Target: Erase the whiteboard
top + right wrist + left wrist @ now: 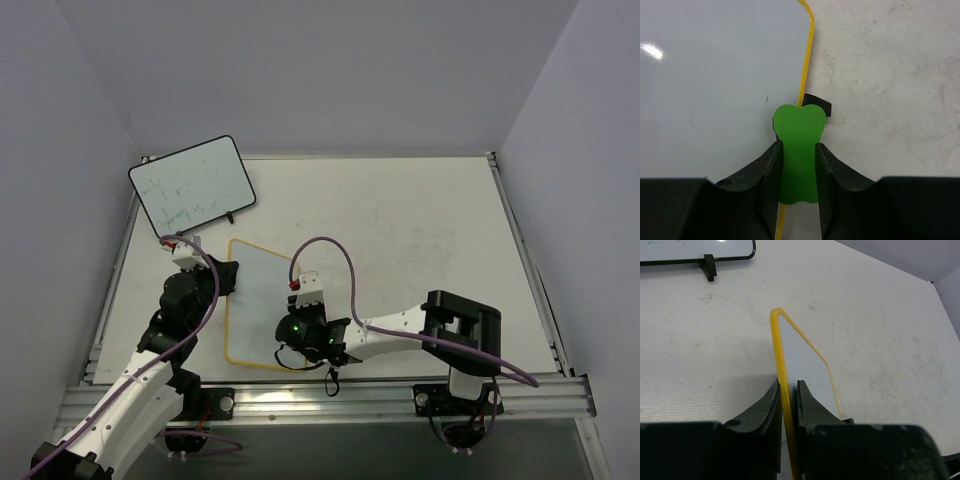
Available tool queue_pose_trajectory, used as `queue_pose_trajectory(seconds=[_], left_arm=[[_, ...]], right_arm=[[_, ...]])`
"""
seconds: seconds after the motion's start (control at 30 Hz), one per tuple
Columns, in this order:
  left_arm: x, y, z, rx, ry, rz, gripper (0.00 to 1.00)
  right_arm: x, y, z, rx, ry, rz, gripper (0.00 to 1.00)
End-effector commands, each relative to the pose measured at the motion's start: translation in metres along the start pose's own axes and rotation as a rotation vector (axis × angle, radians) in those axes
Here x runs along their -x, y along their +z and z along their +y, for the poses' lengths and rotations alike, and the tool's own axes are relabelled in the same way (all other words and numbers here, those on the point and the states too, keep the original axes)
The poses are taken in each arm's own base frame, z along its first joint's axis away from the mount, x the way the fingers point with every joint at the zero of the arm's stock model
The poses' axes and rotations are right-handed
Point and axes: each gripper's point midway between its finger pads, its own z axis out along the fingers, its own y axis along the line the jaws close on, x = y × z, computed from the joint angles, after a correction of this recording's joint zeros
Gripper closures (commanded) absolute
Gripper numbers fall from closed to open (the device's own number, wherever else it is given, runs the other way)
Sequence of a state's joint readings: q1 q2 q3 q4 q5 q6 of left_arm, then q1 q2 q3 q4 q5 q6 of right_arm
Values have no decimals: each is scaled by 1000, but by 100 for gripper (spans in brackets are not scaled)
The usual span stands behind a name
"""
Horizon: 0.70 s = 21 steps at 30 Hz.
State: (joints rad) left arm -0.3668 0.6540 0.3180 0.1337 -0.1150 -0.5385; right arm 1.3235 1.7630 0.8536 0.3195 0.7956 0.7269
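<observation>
So the rectangular whiteboard with the thin yellow rim (258,300) is held tilted over the white table (420,240), its left edge raised, on the near-left side just in front of the two arms. Seen from the right wrist, its surface looks pretty much blank, just a couple of faint specks.

The left gripper (228,277) has the board's left edge pinched. In the left wrist view the black fingers (769,402) are squeezed right onto the yellow rim, which runs straight up between them.

The right gripper (292,340) sits over the board's near-right edge. Its jaws are clamped on a flat bright green eraser piece with a rounded, heart-ish top (799,125). The green tip sits right over the yellow rim, just beside a small black foot (817,104) that sticks out from that edge onto the table.

There's also a second whiteboard with a black rim (192,185) off at the far left, with faint writing on it, well apart from the yellow one.
</observation>
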Motion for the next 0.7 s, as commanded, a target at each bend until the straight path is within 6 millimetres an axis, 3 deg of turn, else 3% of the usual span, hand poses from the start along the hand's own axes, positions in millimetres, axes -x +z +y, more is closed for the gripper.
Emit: queue_pose_trajectory(seconds=[0.0, 0.2, 0.4, 0.5, 0.67], left_arm=[[25, -2, -31, -141, 96, -88, 98], [24, -2, -32, -145, 97, -83, 98], [22, -1, -32, -144, 100, -73, 98], [22, 0, -33, -148, 100, -71, 98], [21, 1, -34, -151, 99, -70, 98]], right_arm=[[3, -12, 66, 211, 39, 64, 100], [26, -27, 113, 320, 24, 45, 100], [40, -41, 137, 395, 25, 39, 100], [41, -42, 135, 398, 31, 37, 100], [19, -23, 114, 351, 39, 79, 100]])
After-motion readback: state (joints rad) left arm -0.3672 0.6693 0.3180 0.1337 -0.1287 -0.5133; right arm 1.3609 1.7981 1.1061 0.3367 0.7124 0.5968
